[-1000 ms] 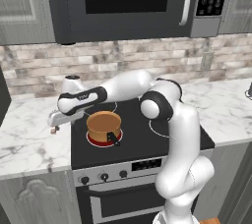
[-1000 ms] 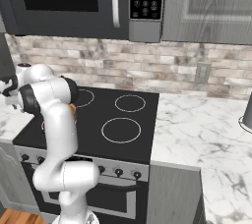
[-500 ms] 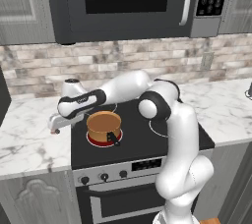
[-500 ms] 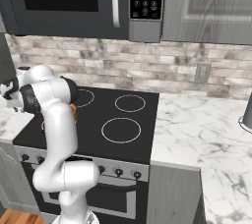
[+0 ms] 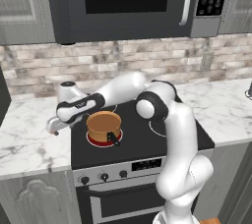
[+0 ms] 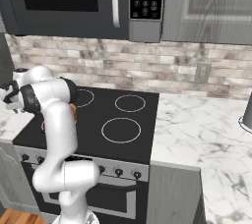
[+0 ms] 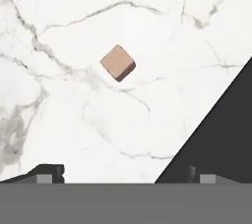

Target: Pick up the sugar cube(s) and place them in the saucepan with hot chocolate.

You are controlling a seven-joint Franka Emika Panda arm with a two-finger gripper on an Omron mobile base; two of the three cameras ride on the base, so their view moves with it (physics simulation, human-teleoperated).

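1. Reaching out to the left from the base, across the front left part of the stove (image 5: 142, 144), over the marble worktop (image 5: 24, 139).
2. Hanging low above that worktop just beside the stove's left edge: gripper (image 5: 53, 127), jaws spread wide, grasping nothing.
3. Showing the two dark fingertips (image 7: 47, 173) well apart in the hand view, one over the marble and the other over the black stove top.
4. Lying on the marble ahead of the released gripper, near the stove's edge but apart from it: a pale tan-brown sugar cube (image 7: 118, 63), touching nothing else.
5. Sitting on the stove's front left burner, close to the worktop's edge: the copper-orange saucepan (image 5: 104, 126), brown surface inside, stubby black handle pointing toward the stove's front.
6. Hiding most of the pan in the right base view: the arm's white links.
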